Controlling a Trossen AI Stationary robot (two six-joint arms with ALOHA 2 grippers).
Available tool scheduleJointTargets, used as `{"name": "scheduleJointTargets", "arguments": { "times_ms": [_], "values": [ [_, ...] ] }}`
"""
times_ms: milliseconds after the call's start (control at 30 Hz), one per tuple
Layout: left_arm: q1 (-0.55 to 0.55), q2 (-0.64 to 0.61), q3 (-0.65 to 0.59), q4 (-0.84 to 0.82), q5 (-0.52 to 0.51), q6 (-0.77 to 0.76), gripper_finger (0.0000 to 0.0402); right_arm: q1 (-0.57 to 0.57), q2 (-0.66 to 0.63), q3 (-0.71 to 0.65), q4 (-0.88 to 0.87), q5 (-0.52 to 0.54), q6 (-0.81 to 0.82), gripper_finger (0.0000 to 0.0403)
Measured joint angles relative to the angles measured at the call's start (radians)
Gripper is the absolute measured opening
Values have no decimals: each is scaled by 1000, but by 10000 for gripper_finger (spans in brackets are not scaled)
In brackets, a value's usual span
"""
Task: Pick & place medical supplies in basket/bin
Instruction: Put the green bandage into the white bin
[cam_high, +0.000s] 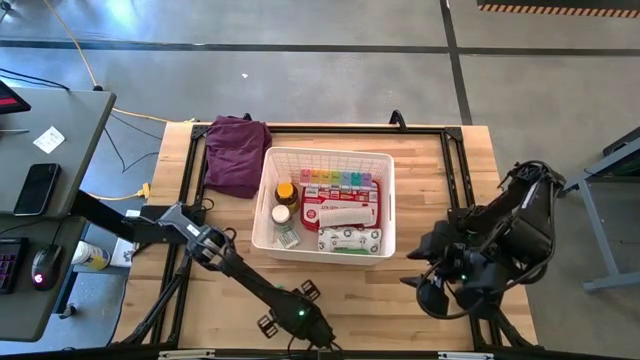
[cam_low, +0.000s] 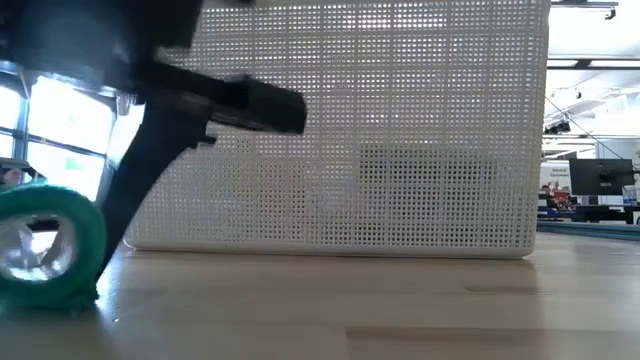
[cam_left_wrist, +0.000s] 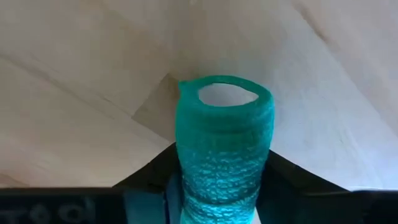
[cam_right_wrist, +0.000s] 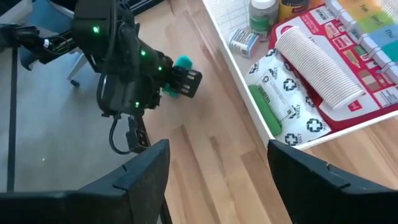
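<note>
A teal bandage roll (cam_left_wrist: 222, 143) lies near the table's front edge, between the fingers of my left gripper (cam_left_wrist: 221, 196). It also shows in the low view (cam_low: 45, 245) and the right wrist view (cam_right_wrist: 183, 61). In the high view my left gripper (cam_high: 310, 325) hides it. The white slotted basket (cam_high: 330, 153) stands mid-table. It holds a red first-aid pouch (cam_right_wrist: 348, 74), a white ribbed roll (cam_right_wrist: 317, 62), a printed packet (cam_right_wrist: 280, 93), a green tube (cam_right_wrist: 264, 107), small bottles (cam_right_wrist: 261, 15) and a rainbow pill organizer (cam_high: 335, 180). My right gripper (cam_right_wrist: 217, 186) is open and empty at the table's right. My left gripper pinches the teal roll by its curved outer wall (cam_left_wrist: 186, 180) between its two fingers, near the middle of the roll. The fingers point down across the roll's axis, and its open far end (cam_left_wrist: 227, 93) points away. The roll lies on its side, its underside (cam_low: 45, 298) at the tabletop.
A purple cloth (cam_high: 236, 150) lies on the table left of the basket. The basket's perforated near wall (cam_low: 400, 150) fills the low view behind the roll. Bare wood lies between the basket and the front edge. A desk with a phone and mouse (cam_high: 40, 190) stands off the table's left.
</note>
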Motion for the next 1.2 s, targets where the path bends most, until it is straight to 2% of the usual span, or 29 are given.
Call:
{"name": "scheduleJointTargets", "arguments": {
  "times_ms": [167, 367, 467, 600, 700, 833, 967, 1067, 1200],
  "values": [
    [14, 1, -4, 9, 42, 12, 164, -12, 0, 0, 0, -14, -14, 259],
    [47, -2, -40, 10, 75, 8, 188, -12, 0, 0, 0, -24, 2, 259],
    [64, -15, -25, -30, 83, -25, 184, -12, 0, 0, 0, -23, 5, 259],
    [87, -41, 36, -54, 69, -66, 147, -12, 0, 0, 0, -9, 3, 259],
    [96, -91, 97, -104, 99, -87, 120, -12, 0, 0, 0, 0, -6, 259],
    [104, -119, 188, -161, 108, -115, 113, -12, 0, 0, 2, -1, -2, 259],
    [111, -211, 306, -158, 57, -157, 126, -1, 0, 0, 11, -1, -5, 259],
    [126, -313, 260, -74, -19, -196, 128, 0, 0, 0, 13, 21, -34, 259],
    [195, -414, 267, -22, -159, -222, 121, -14, 0, 0, 13, 80, -52, 259]
  ]
}}
